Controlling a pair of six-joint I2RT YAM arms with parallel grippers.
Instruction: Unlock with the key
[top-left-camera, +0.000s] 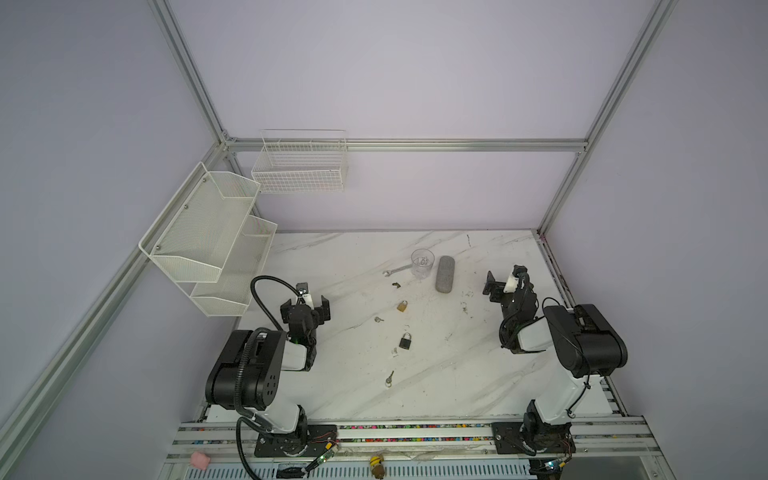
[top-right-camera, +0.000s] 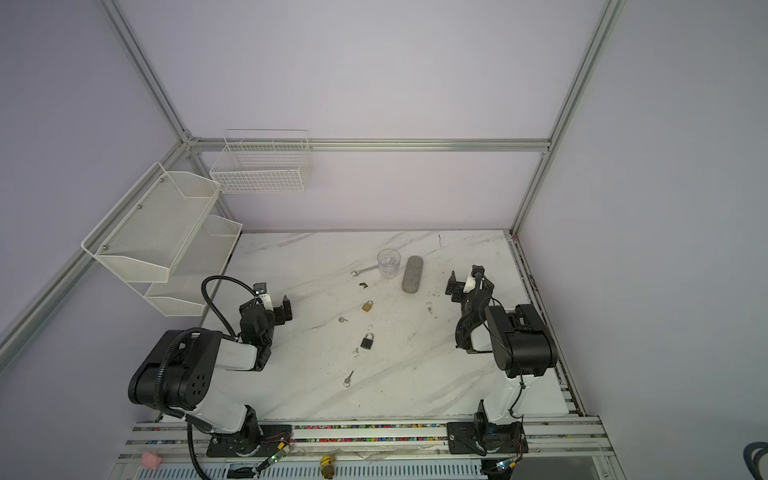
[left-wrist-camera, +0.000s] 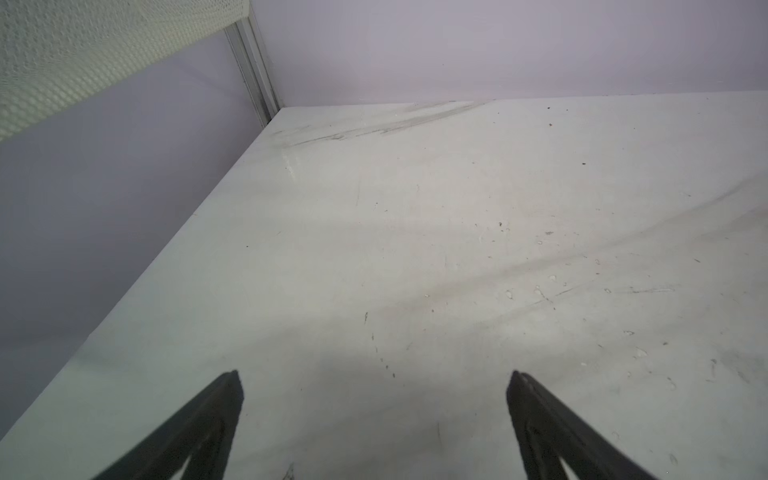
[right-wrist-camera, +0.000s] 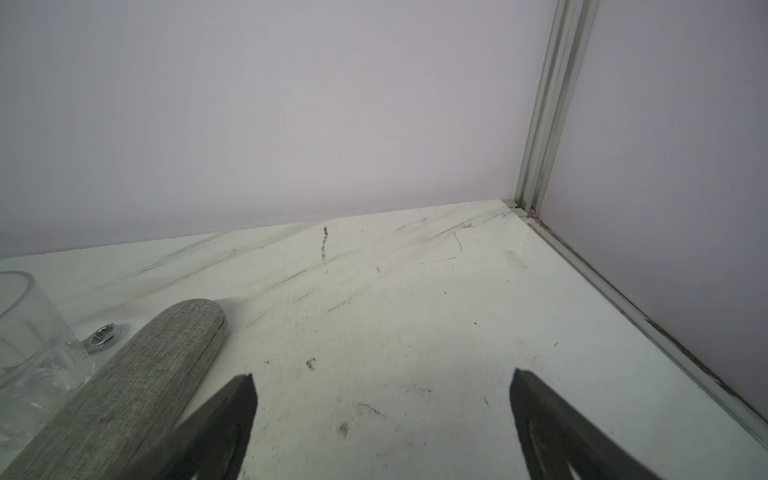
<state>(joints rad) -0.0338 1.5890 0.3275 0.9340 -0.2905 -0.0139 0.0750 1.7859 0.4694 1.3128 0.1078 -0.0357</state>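
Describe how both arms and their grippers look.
Both have bulky black joint housings linked by white shells. The left arm carries a looping black corrugated hose; the right arm has thinner black cables. The left gripper and right gripper each show two flat, tapered black fingers and a white part.

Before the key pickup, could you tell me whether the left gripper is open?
Open: the left gripper has its jaws wide apart, nothing between them.
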